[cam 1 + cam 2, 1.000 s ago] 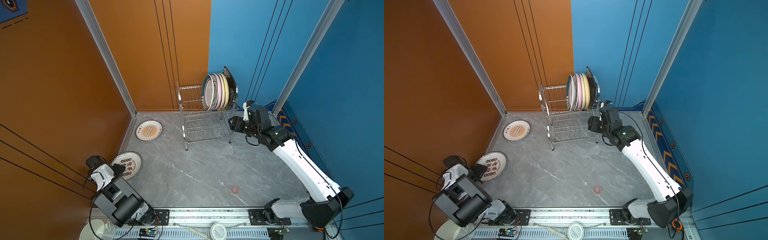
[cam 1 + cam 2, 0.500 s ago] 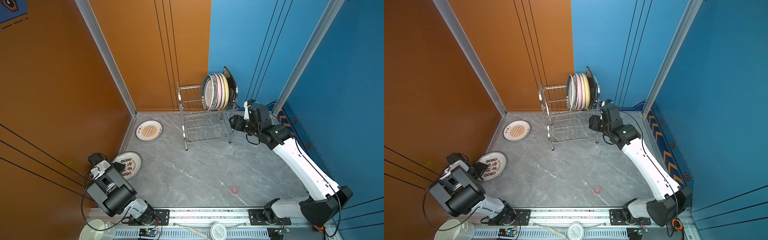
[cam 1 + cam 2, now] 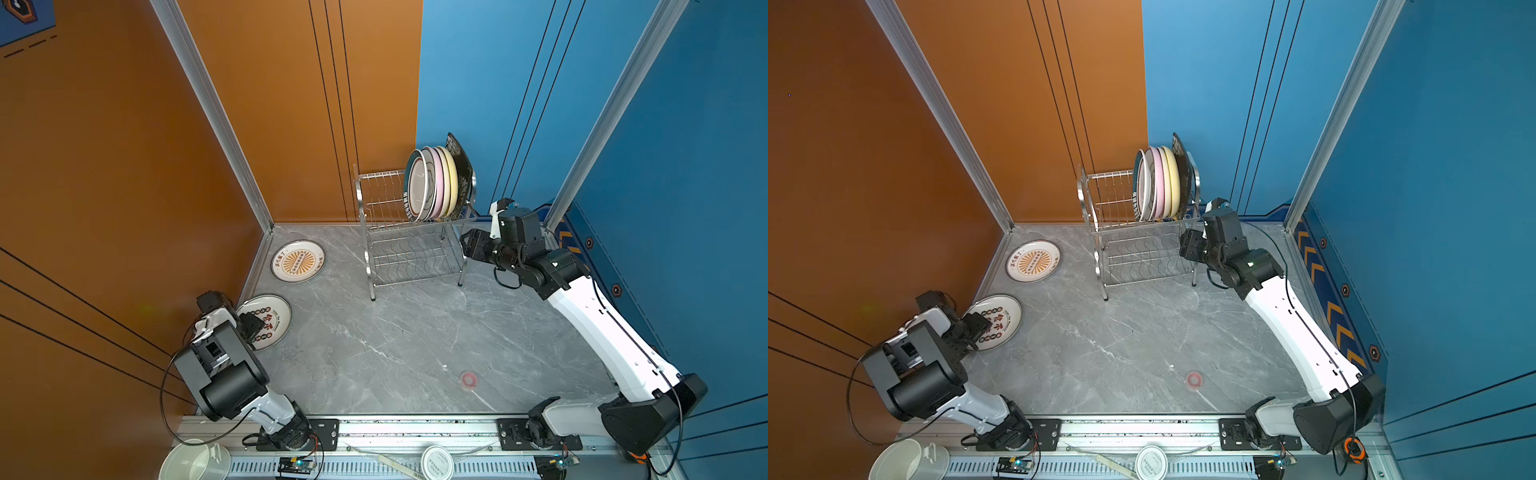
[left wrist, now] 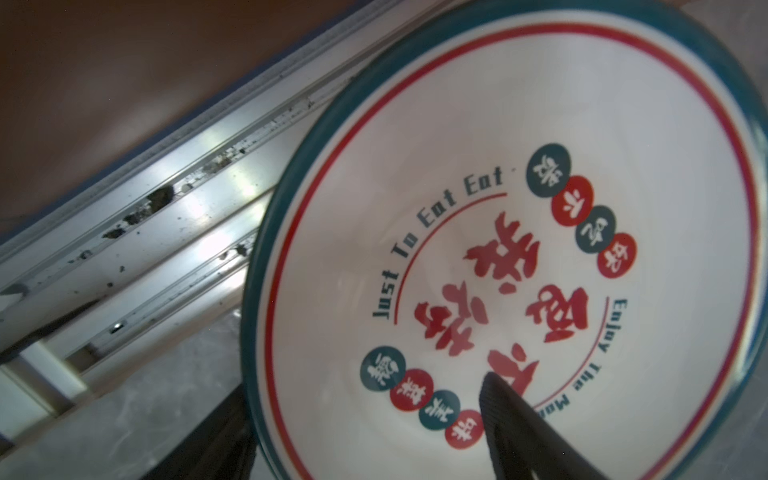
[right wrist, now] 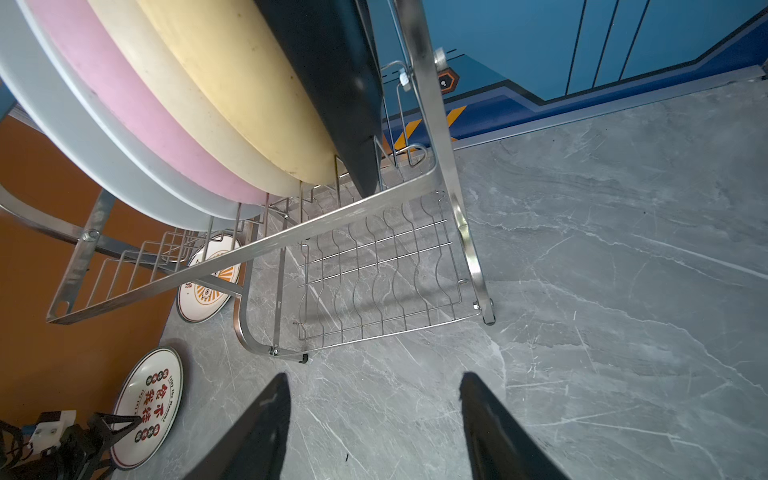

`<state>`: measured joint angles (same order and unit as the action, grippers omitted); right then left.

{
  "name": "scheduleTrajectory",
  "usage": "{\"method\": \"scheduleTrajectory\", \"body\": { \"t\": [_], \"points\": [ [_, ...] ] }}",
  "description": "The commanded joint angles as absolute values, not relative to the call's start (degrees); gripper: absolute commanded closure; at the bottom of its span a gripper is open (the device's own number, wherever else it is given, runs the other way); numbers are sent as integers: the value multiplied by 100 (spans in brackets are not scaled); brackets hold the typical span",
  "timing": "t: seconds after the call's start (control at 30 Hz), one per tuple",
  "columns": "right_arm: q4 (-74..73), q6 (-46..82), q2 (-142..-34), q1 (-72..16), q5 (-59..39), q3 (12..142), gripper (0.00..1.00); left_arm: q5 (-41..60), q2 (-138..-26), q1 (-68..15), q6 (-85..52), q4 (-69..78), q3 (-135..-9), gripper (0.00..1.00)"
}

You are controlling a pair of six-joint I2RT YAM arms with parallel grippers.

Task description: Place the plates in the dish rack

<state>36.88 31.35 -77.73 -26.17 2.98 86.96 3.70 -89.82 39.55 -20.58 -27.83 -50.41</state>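
One plate (image 3: 298, 261) flat at far left; left gripper (image 3: 252, 325) wide astride rim of nearer plate (image 3: 272, 320); right gripper (image 5: 376, 376) wide, empty, beside dish rack (image 3: 415, 225)

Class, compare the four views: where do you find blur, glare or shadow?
Left wrist view: the printed plate looks soft at its rim, and glare streaks the aluminium rail. Right wrist view: the dish rack throws a soft wavy shadow on the table. Both top views: sharp, evenly lit.

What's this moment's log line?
left gripper: open, straddling rim of near plate | right gripper: open, empty, by rack | far plate: flat on table
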Motion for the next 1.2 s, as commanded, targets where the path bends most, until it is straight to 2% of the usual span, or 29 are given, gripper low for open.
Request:
{"method": "scheduleTrajectory", "body": {
  "t": [0.0,0.17,0.4,0.57,1.0,1.17],
  "points": [
    [3788,3082,-7640,-2584,296,8692,35,550,-9086,3657,-1927,-2889,-5097,17],
    [3771,3079,-7686,-2593,281,8702,35,679,-9205,3225,-1822,-3104,-5252,18],
    [3775,3142,-7662,-2633,277,8693,35,245,-8649,3252,-1689,-3656,-5689,15],
    [3766,3197,-7671,-2654,318,8675,35,62,-8640,3191,-1658,-3875,-6378,18],
    [3847,3326,-7871,-2746,507,8788,35,-144,-11122,2685,-1339,-3835,-9019,45],
    [3926,3392,-7954,-2819,668,8902,36,-379,-11882,2552,-1318,-3832,-9720,47]
  ]
}}
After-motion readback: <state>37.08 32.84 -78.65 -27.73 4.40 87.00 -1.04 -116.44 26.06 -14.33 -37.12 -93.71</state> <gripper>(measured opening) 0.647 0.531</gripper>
